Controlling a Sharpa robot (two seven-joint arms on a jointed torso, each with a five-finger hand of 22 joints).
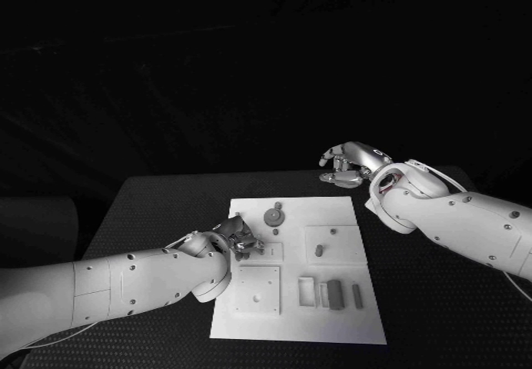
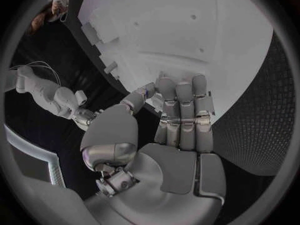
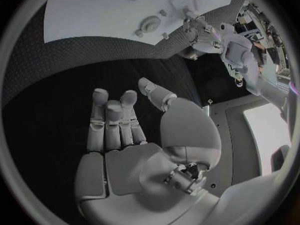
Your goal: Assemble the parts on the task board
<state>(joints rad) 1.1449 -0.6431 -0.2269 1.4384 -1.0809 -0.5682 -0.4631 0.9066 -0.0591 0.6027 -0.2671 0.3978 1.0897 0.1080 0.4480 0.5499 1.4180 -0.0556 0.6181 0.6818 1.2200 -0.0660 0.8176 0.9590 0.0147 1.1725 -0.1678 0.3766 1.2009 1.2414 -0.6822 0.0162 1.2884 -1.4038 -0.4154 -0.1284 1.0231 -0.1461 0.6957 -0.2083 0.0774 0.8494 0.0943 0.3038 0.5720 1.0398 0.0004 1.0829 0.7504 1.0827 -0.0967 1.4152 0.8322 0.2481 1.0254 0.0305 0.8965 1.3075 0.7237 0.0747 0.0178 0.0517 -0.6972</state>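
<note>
Hovering at the left edge of the task board (image 1: 297, 323), the left hand (image 1: 235, 238) has its fingers bent over the board's middle strip, just beside a small square recess; whether they pinch a part I cannot tell, since the left wrist view shows the fingers laid straight and close together with nothing plainly between them. The nearest loose pieces are the round part (image 1: 274, 215), just beyond the fingertips toward the board's far end, and the small peg (image 1: 319, 250), across the board to the right. The long bar (image 1: 334, 293) lies near the board's near right corner, its long axis running toward the robot. The right hand (image 1: 349, 165) hangs past the board's far right corner over bare bench (image 1: 166, 207), fingers loosely curled, holding nothing. The left hand is clearly nearer most parts, with open board ahead of it.
</note>
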